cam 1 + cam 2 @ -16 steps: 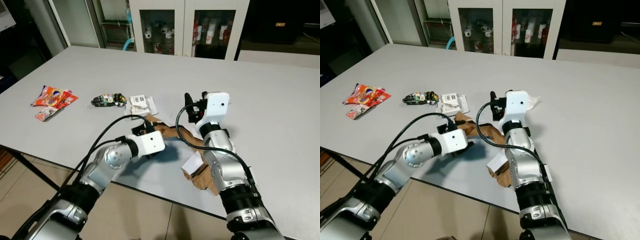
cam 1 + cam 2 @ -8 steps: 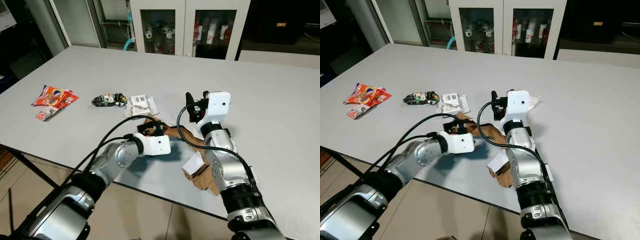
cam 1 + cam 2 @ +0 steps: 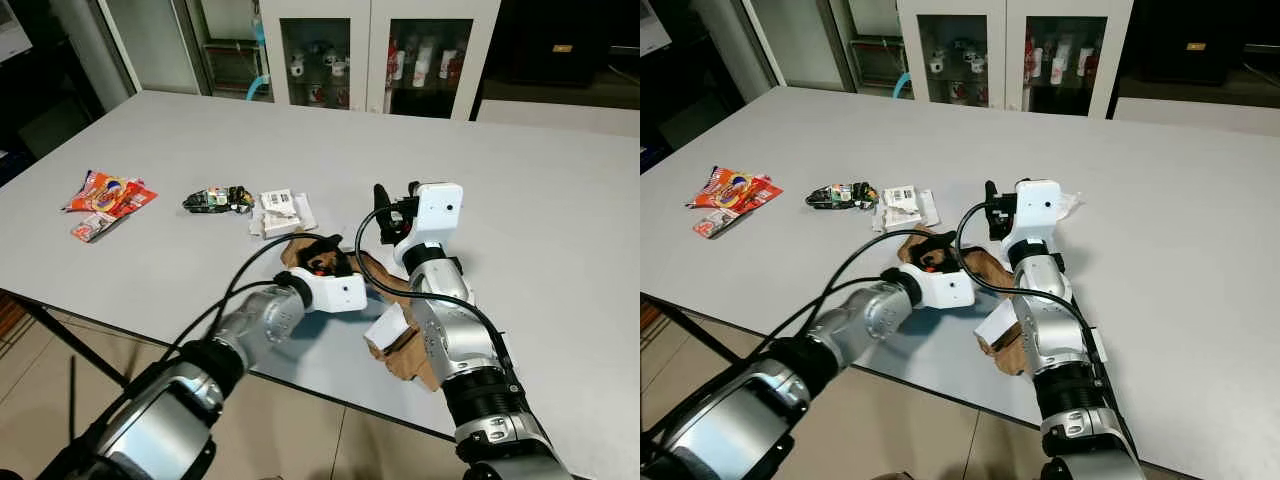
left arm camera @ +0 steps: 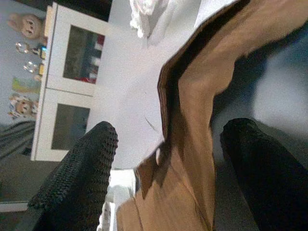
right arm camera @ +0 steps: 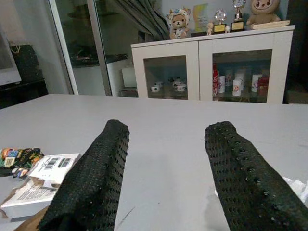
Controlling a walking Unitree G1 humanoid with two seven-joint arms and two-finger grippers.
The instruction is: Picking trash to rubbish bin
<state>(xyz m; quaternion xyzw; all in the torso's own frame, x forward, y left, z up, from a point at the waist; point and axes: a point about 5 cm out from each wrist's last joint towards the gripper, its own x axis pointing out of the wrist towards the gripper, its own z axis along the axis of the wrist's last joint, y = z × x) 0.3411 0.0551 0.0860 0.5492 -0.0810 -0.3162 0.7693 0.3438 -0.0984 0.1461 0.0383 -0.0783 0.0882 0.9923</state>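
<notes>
A crumpled brown paper bag (image 3: 398,348) lies near the table's front edge, running from under my right forearm to my left gripper (image 3: 322,259). The left wrist view shows that gripper (image 4: 168,159) open, its fingers (image 4: 77,183) set either side of a raised fold of the brown paper (image 4: 202,96). My right gripper (image 3: 384,214) is held up above the table just behind the bag. It is open (image 5: 163,183) with nothing between the fingers (image 5: 91,183).
Further left on the grey table (image 3: 200,140) lie a white barcoded carton (image 3: 280,210), a dark green wrapper (image 3: 215,199) and a red snack wrapper (image 3: 105,195). A white crumpled tissue (image 3: 1068,203) sits beside my right wrist. Glass-fronted cabinets (image 3: 370,50) stand behind the table.
My left gripper has slid to the right along the table's front and now sits over the brown paper's fold. The right arm has barely moved.
</notes>
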